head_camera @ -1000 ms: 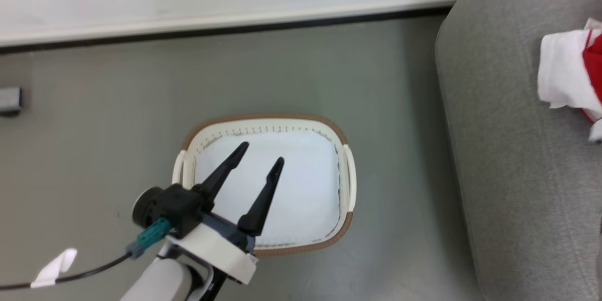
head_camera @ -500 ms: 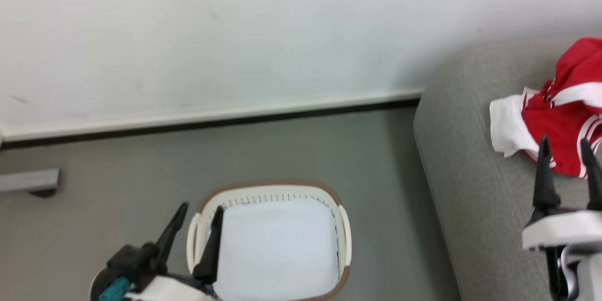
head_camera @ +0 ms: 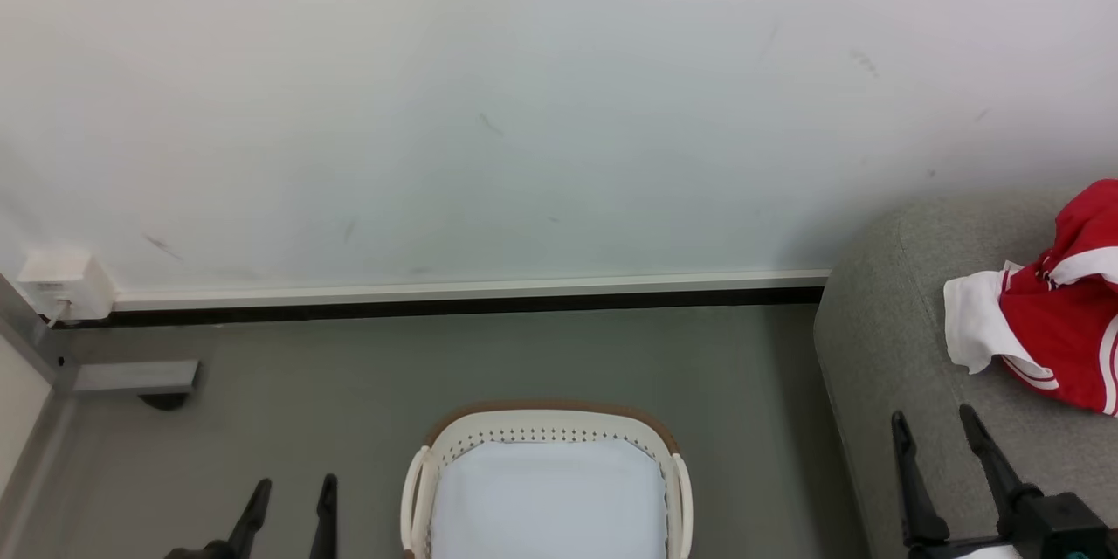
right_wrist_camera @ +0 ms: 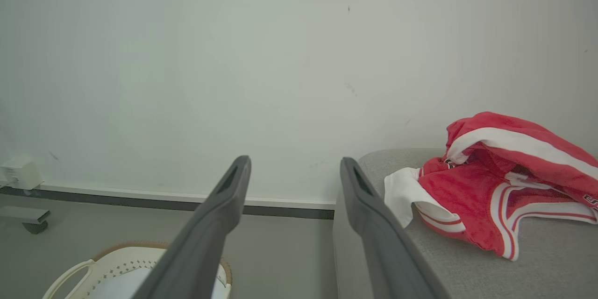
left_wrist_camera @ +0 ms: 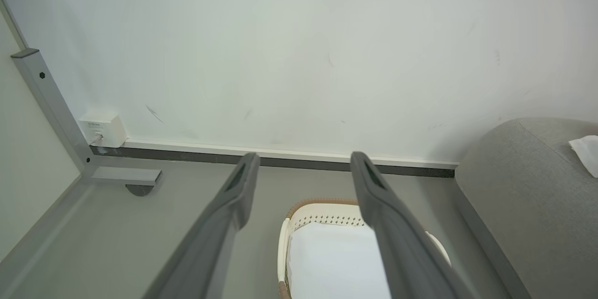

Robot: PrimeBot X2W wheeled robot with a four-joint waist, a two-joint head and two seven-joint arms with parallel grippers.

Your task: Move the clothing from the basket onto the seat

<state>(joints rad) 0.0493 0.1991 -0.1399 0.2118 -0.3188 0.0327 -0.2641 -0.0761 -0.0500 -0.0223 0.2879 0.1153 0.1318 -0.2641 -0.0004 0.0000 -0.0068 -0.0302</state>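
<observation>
The red clothing (head_camera: 1052,332) with white panels and stripes lies bunched on the grey seat (head_camera: 882,349) at the right, shown too in the right wrist view as clothing (right_wrist_camera: 490,182) on the seat (right_wrist_camera: 537,261). The cream basket (head_camera: 546,480) stands on the floor at bottom centre, holding just its pale lining; its rim (left_wrist_camera: 322,217) and rim (right_wrist_camera: 117,261) appear in both wrist views. My left gripper (head_camera: 293,489) is open at the lower left, left of the basket. My right gripper (head_camera: 935,424) is open over the seat's front, below the clothing, with nothing between its fingers.
A white wall with a white and dark skirting (head_camera: 472,297) runs behind the grey floor. A grey metal frame with a foot (head_camera: 131,377) and a small white box (head_camera: 63,284) stand at the left. Open floor lies between basket and seat.
The head view has tilted up, so the wall takes up more of it and basket and seat sit lower. Both grippers now show lower in it, still open.
</observation>
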